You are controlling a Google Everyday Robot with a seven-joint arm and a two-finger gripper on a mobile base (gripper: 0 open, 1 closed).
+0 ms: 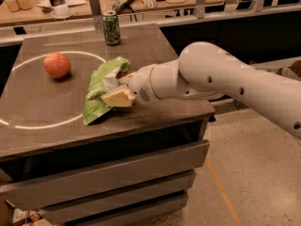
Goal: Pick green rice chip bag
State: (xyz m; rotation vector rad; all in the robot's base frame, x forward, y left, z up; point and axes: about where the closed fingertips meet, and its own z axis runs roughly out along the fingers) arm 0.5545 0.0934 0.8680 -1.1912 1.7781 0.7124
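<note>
The green rice chip bag (96, 102) is a crumpled light-green foil bag with a white patch, near the middle of the dark table (42, 135). My gripper (110, 90) reaches in from the right and is shut on the bag's right side. One cream finger (117, 98) lies over the bag's front and the other sits behind its upper fold. The bag's top is tilted up and its lower end touches the table. My white arm (225, 79) hides the table's right part.
A red apple (57, 65) lies to the left inside a white circle line (28, 125). A dark green drink can (111, 28) stands at the table's back. A cluttered wooden bench (155, 6) runs behind. Drawers (108, 173) sit under the table, above a speckled floor.
</note>
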